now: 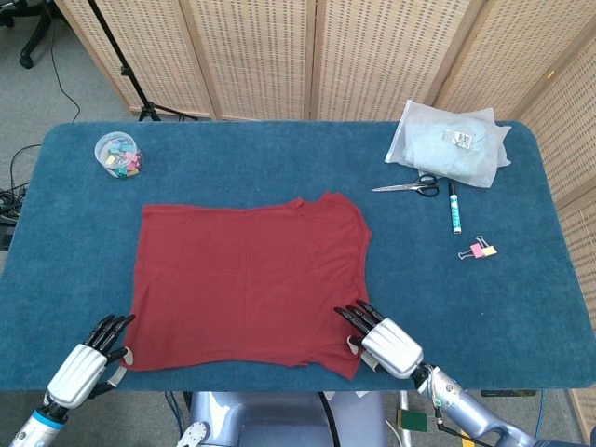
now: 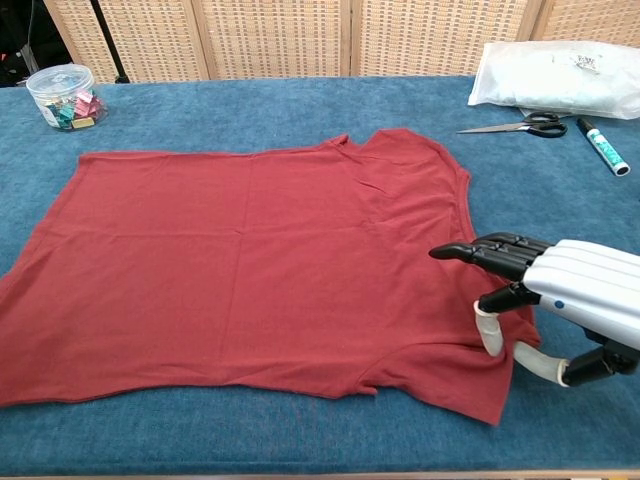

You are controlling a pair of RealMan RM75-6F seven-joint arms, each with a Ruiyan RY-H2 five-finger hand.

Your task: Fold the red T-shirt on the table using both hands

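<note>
Red T-shirt (image 1: 247, 279) lies flat along the table's (image 1: 521, 307) near edge, its long axis running left to right. Right hand (image 1: 384, 341) pinches the near right corner. Left hand (image 1: 88, 361), fingers apart and holding nothing, waits just beside the near left corner.

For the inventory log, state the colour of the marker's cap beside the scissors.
Teal-green cap on the marker; the head view shows it best.

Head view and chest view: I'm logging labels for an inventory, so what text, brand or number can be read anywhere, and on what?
No text can be read in either view.
Small label on the white plastic bag: print too small to read.
Green-and-white marker pen: markings blurred.
Red T-shirt: no print shows.
</note>
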